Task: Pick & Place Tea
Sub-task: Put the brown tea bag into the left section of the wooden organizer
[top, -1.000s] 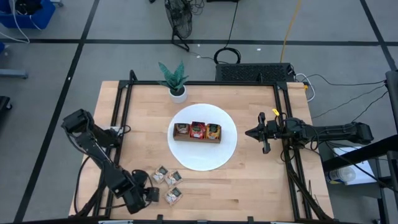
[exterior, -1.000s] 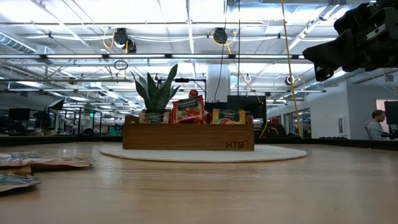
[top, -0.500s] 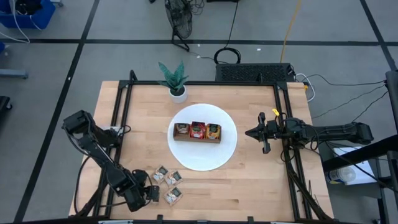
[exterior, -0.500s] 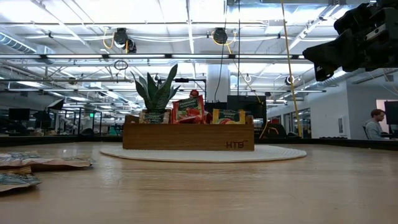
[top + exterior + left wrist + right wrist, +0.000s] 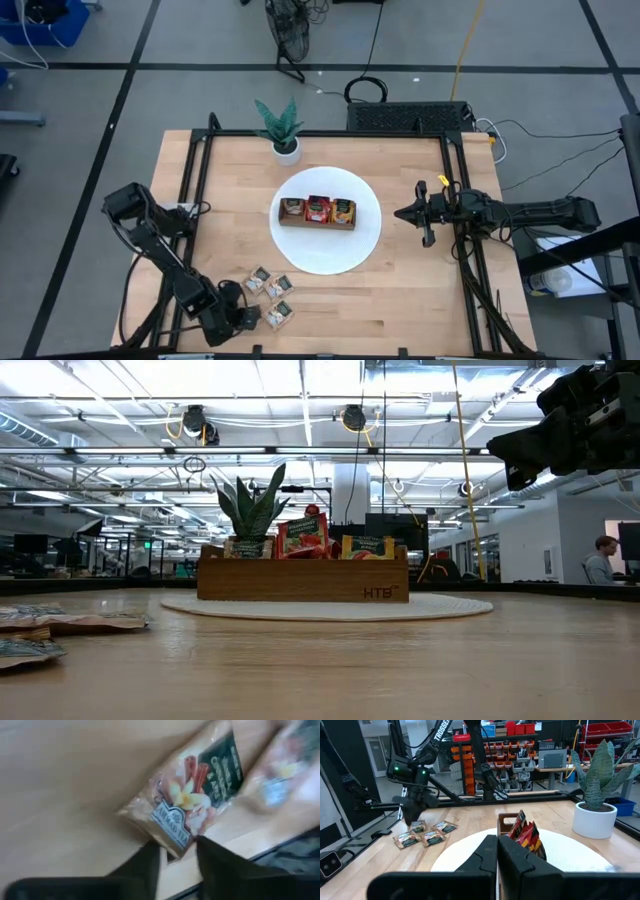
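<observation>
Four loose tea sachets lie flat near the table's near-left corner: three close together, and a pale beige and dark green one (image 5: 281, 315) nearest the edge. My left gripper (image 5: 248, 318) is low just left of that sachet (image 5: 195, 800), open (image 5: 177, 855), with the sachet's corner between its fingertips. More sachets stand in the brown wooden tray (image 5: 318, 212) on the white plate (image 5: 360, 250). My right gripper (image 5: 405, 213) hovers shut (image 5: 497, 845) right of the plate. My left gripper has a finger on either side of the beige sachet's corner (image 5: 172, 842), coming in low from the table's left. The sachet lies flat on the table. I cannot tell whether the fingers touch it.
A potted plant (image 5: 280, 130) stands beyond the plate near the far edge. A black frame rail (image 5: 195, 200) runs along the table's left side and another (image 5: 462, 230) along its right. Bare wood lies between the plate and the near edge.
My left gripper has edged a little toward the table's right, closing in on the nearest sachet. The sachets and the right arm have kept still.
</observation>
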Controlling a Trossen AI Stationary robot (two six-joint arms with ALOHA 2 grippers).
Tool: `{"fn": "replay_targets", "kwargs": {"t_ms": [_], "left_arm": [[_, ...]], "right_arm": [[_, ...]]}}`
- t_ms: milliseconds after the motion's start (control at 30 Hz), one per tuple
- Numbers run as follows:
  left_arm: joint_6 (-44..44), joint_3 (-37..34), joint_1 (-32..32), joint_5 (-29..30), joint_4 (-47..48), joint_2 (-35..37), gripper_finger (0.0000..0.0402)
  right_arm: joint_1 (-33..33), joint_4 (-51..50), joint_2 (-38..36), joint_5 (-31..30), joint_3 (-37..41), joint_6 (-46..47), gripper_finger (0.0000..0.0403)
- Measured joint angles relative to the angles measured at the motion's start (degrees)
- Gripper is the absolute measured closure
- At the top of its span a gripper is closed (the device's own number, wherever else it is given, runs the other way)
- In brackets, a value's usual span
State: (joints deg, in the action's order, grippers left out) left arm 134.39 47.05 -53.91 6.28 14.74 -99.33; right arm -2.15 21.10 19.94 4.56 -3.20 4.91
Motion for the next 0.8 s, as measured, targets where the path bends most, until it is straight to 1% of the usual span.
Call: {"fn": "replay_targets", "kwargs": {"t_ms": [133,167,300,400,467,567,667,733,800], "left_arm": [[-2.2,-0.1,-0.2,5.4,0.1,-0.2,0.0372],[-2.4,-0.1,-0.5,6.6,0.1,-0.2,0.0384],[-3.5,0.5,-1.1,7.9,0.6,0.3,0.0394],[-4.8,1.8,-1.1,7.7,1.6,1.0,0.0396],[-6.4,3.0,-0.9,10.0,3.2,1.9,0.0397],[-11.5,4.3,0.3,17.9,4.2,4.1,0.0398],[-19.7,4.8,2.6,30.2,6.9,6.3,0.0398],[-24.6,4.8,4.6,38.4,10.8,7.9,0.0399],[-27.7,4.9,7.2,44.8,17.0,9.1,0.0399]], "right_arm": [[0.0,0.0,0.0,0.0,0.0,0.0,0.0399],[0.0,0.0,0.0,0.0,0.0,0.0,0.0399],[0.0,-0.1,0.0,0.0,0.0,0.0,0.0399],[0.0,0.0,0.0,0.0,0.0,0.0,0.0398],[0.0,0.0,0.0,0.0,0.0,0.0,0.0399],[0.0,0.0,0.0,0.0,0.0,0.0,0.0398],[0.0,0.0,0.0,0.0,0.0,0.0,0.0399],[0.0,0.0,0.0,0.0,0.0,0.0,0.0399],[0.0,0.0,0.0,0.0,0.0,0.0,0.0399]]}}
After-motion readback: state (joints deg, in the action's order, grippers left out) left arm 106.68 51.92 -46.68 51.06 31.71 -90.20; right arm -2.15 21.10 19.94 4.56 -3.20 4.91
